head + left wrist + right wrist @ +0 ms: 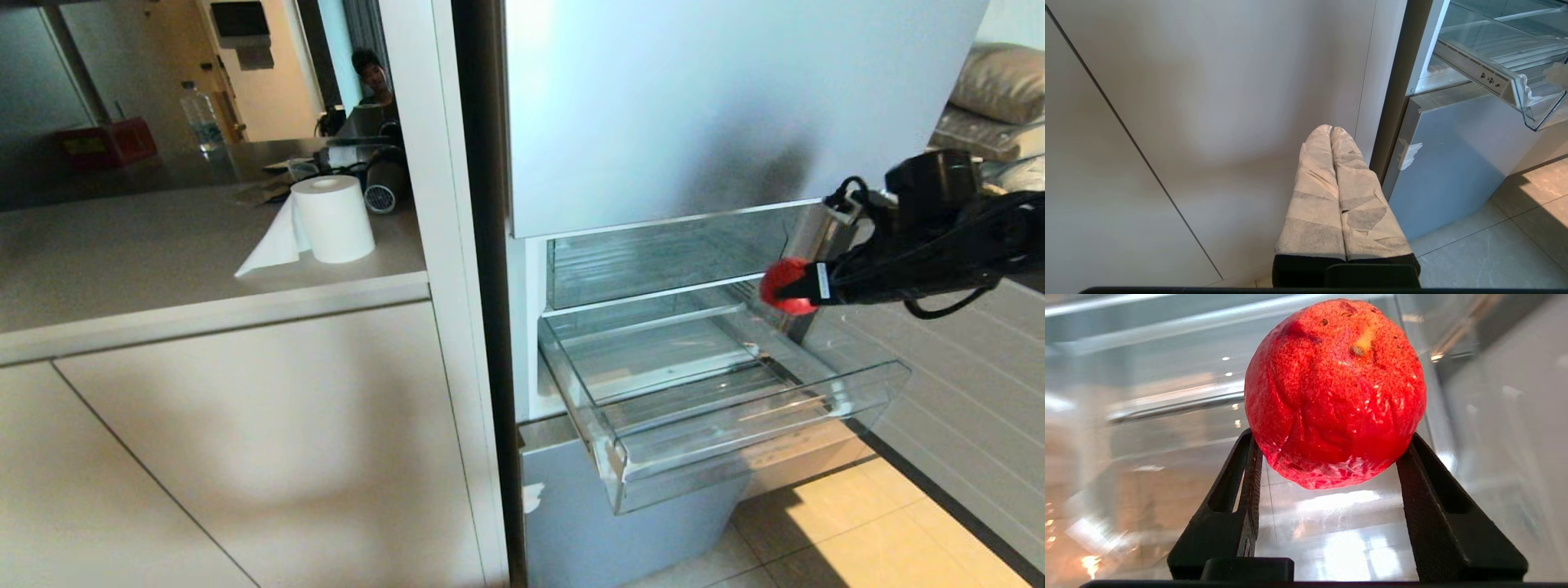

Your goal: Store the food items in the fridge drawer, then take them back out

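My right gripper [793, 287] comes in from the right edge of the head frame, its fingers [1241, 477] clamped on either side of a red food item [1335, 392], which sits at middle right of that frame, above the far right corner of the fridge drawer [759, 457]. The drawer is pulled out, lower centre-right, and I see nothing lying on its ribbed floor, though glare on the clear plastic makes parts hard to read. In my right wrist view the lump fills the upper centre, wrinkled and speckled, with a pale stub near its top; the background behind it is blurred reflections, so I cannot tell how close it is to the drawer's wall. Most of my right arm is cut off by the frame edge. My left gripper [1331, 130] shows only in its own wrist view, its wrapped fingers [1314, 196] pressed together on nothing, near a pale cabinet door [1208, 102].
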